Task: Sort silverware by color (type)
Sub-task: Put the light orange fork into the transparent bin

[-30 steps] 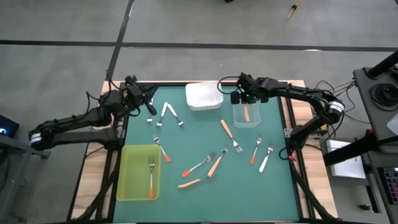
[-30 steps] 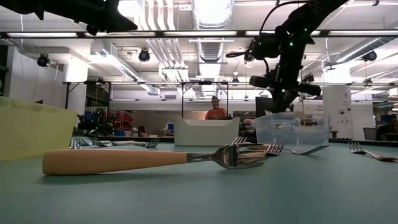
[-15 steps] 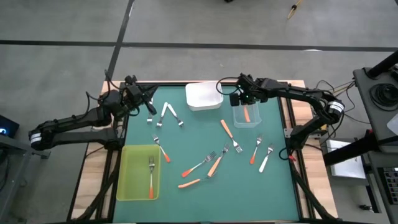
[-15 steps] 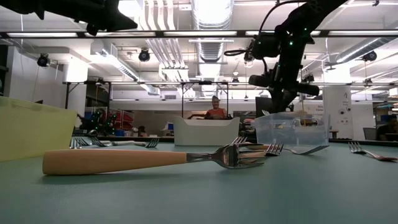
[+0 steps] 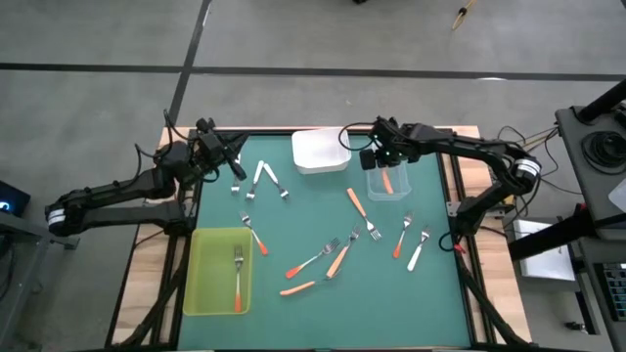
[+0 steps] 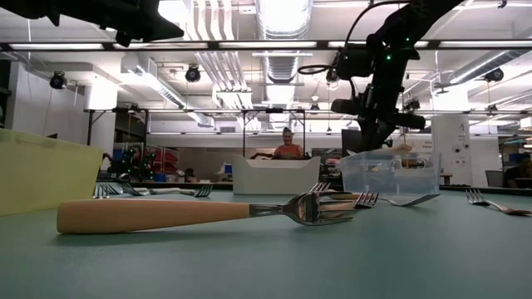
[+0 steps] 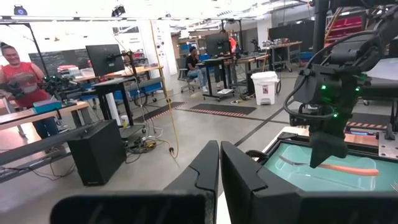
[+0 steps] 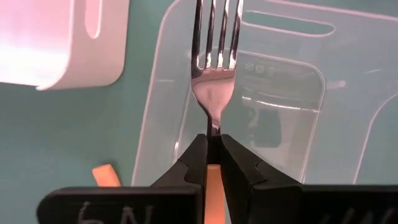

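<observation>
Above the clear tray [image 5: 388, 183], the right gripper [image 8: 212, 144] was clenched on a light orange fork [image 8: 213, 74], tines pointing out over the tray's floor, handle back between the fingers. Judged step: delivering this fork to the clear tray; next it called for lowering and letting go inside the walls. Near that tray, other forks [image 5: 337, 256] lay loose on the green mat. Well apart from it, the left gripper [image 5: 233, 156] waited, closed and empty.
</observation>
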You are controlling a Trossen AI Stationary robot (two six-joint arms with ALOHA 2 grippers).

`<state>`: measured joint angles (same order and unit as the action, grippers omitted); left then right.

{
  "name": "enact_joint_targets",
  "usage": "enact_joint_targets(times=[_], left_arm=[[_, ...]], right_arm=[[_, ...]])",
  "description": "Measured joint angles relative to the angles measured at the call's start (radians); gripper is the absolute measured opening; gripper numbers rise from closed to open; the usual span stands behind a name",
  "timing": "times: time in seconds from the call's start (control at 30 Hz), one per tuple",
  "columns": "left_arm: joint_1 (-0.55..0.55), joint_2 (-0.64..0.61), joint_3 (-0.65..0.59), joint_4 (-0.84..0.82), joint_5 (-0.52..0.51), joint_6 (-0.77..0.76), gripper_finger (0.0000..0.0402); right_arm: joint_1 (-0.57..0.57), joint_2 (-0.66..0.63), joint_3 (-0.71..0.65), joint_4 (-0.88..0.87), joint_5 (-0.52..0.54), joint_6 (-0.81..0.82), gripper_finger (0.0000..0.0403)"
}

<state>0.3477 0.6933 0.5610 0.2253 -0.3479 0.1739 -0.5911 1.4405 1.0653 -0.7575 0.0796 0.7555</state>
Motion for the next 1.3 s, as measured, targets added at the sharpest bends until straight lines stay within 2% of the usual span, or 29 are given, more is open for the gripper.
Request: enact_joint_targets(times=[0.33, 0.6, 1.3], left_arm=[[0.0, 0.0, 0.0, -0.002, 0.0, 0.008, 0.0], [0.0, 0.0, 0.0, -0.006, 0.0, 0.008, 0.0], [0.0, 0.002, 0.0, -0.005, 0.0, 0.008, 0.0]], right_arm=[[0.0, 0.04, 0.0, -0.046, -0.017, 0.035, 0.0018], [0.0, 0.081, 0.0, -0.041, 0.012, 0.047, 0.0018], [0.0, 0.086, 0.027, -0.056, 0.056, -0.005, 0.0018]])
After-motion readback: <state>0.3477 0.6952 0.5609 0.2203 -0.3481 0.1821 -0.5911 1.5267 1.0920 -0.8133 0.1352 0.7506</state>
